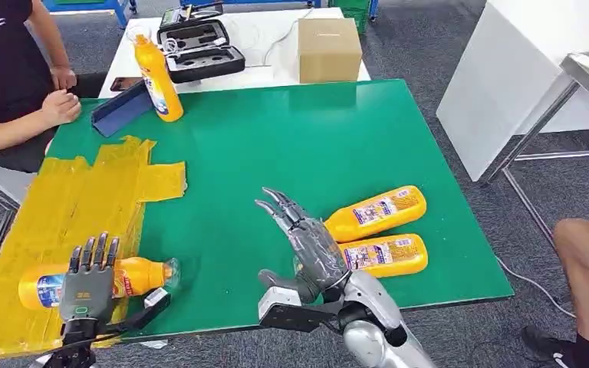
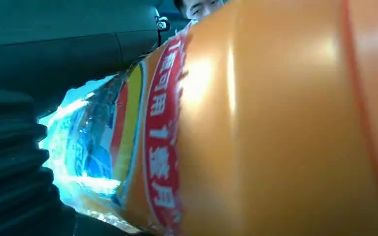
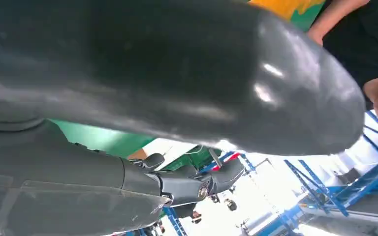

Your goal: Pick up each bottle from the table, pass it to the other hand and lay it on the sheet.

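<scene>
A flat green table carries a crinkled yellow plastic sheet on its left. A glossy orange bottle lies on the sheet's near edge under the left hand, fingers straight and slightly apart. Two more bottles lie near right beside the right hand, fingers spread, empty. A fourth bottle stands far left.

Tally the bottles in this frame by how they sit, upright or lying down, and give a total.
Upright: 1, the bottle by the person.
Lying down: 3, the bottle on the sheet under the left hand, the upper bottle and the lower bottle.
Total: 4.
</scene>
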Controlling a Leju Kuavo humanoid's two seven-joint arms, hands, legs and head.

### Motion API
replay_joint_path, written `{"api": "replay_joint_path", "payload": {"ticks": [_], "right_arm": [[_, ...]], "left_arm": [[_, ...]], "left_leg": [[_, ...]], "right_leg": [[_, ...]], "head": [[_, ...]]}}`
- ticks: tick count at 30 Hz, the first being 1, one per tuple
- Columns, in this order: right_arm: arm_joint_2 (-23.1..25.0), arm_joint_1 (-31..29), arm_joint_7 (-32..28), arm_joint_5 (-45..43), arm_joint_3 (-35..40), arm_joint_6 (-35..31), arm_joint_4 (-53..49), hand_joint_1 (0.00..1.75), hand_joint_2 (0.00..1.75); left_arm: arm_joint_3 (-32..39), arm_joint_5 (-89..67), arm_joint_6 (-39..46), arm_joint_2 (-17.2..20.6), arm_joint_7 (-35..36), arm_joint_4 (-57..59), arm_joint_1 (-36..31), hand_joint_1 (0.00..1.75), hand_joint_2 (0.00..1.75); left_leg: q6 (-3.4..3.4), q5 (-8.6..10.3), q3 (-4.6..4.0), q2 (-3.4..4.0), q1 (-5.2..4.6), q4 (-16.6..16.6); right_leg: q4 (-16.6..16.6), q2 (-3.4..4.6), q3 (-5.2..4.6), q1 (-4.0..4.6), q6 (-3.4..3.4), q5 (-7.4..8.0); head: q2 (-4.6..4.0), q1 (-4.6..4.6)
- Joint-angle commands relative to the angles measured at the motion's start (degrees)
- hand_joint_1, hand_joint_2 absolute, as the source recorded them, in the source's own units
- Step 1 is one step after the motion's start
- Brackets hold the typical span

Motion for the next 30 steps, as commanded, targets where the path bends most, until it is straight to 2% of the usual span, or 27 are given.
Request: {"api": "replay_joint_path", "payload": {"ticks": [1, 6, 8, 12, 17, 20, 28, 30], "right_arm": [[-1.4, -0.5, -0.1, 0.0, -0.4, -0.1, 0.4, 0.00, 0.00], [-1.5, 0.1, -0.3, 0.4, -0.9, -0.4, 0.1, 0.00, 0.00], [-1.7, 0.4, -0.4, 0.5, -1.2, -0.4, 0.0, 0.00, 0.00], [-1.8, 0.8, -0.7, 0.8, -1.3, -0.5, 0.1, 0.00, 0.00], [-1.7, 0.9, -0.9, 1.0, -1.3, -0.6, 0.3, 0.00, 0.00], [-1.8, 0.6, -1.2, 1.1, -1.2, -0.5, 0.6, 0.00, 0.00], [-1.8, 0.6, -1.2, 1.1, -1.2, -0.6, 0.6, 0.00, 0.00], [-1.8, 0.2, -1.5, 0.8, -1.0, -0.4, 0.7, 0.00, 0.00]], "left_arm": [[-1.5, -1.0, -1.1, -0.3, -0.7, 6.2, 0.7, 0.00, 0.00], [0.2, -1.0, 0.9, -0.9, -2.1, 5.0, 1.2, 0.00, 0.00], [1.2, -1.0, 1.1, -1.5, -3.3, 4.6, 1.3, 0.00, 0.00], [3.5, -1.0, 2.0, -2.1, -5.3, 5.1, 1.0, 0.00, 0.00], [3.5, -1.0, 3.0, -1.8, -6.0, 7.1, 0.4, 0.00, 0.00], [0.9, -1.0, 4.5, -0.4, -4.1, 10.4, -0.9, 0.00, 0.00], [2.2, -1.0, 5.9, -1.2, -5.1, 11.5, -1.2, 0.00, 0.00], [1.2, -1.0, 6.4, -0.3, -4.6, 12.5, -1.8, 0.00, 0.00]], "left_leg": [[0.00, 0.00, 0.12, 0.04, -0.02, 0.0], [0.02, 0.02, 0.16, 0.08, -0.02, -0.1], [0.20, 0.15, 0.13, -0.03, -0.08, -0.1], [0.21, 0.18, 0.09, -0.01, -0.08, 0.0], [0.20, 0.12, 0.05, 0.05, -0.08, 0.0], [0.20, 0.13, -0.03, 0.03, -0.08, 0.0], [0.09, 0.04, 0.00, 0.15, -0.06, 0.0], [0.11, 0.07, -0.04, 0.07, -0.08, 0.0]], "right_leg": [[0.0, -0.03, 0.02, 0.00, 0.04, -0.03], [-0.1, -0.03, 0.05, -0.01, 0.11, -0.06], [-0.1, -0.11, 0.57, -0.07, 0.23, 0.01], [-0.1, -0.11, 0.57, -0.09, 0.24, 0.02], [-0.1, -0.06, 0.49, -0.08, 0.26, 0.02], [0.0, -0.09, 0.40, -0.07, 0.27, 0.01], [-0.1, -0.03, 0.38, -0.01, 0.23, 0.02], [0.0, -0.07, 0.35, -0.04, 0.26, 0.01]], "head": [[0.00, 0.00], [0.00, 0.00], [0.00, 0.00], [0.00, 0.00], [0.00, 0.00], [0.00, 0.00], [0.00, 0.00], [0.00, 0.00]]}}
